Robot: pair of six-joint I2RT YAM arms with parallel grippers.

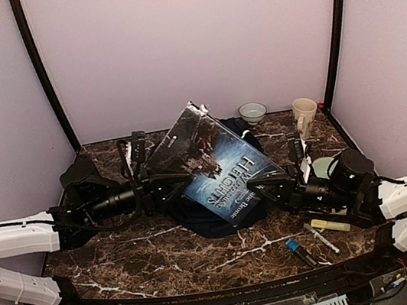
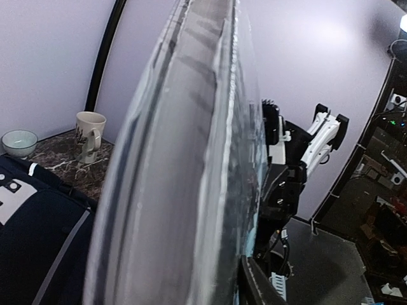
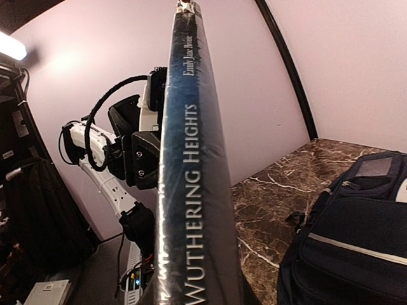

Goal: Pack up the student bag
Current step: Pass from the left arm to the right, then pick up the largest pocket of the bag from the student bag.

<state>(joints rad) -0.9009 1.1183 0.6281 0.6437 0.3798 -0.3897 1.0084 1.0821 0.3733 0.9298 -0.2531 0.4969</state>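
A hardback book, "Wuthering Heights", hangs tilted in the air over the navy student bag, which lies on the marble table mostly hidden under it. My left gripper is opening at the book's left edge. In the left wrist view the page edge fills the frame, with one finger against its cover. My right gripper is shut on the book's spine side. In the right wrist view the spine hides my fingers. The bag also shows in the left wrist view and the right wrist view.
A cream mug and a small bowl stand at the back right. A yellow highlighter, a pen and a blue-capped marker lie at the front right.
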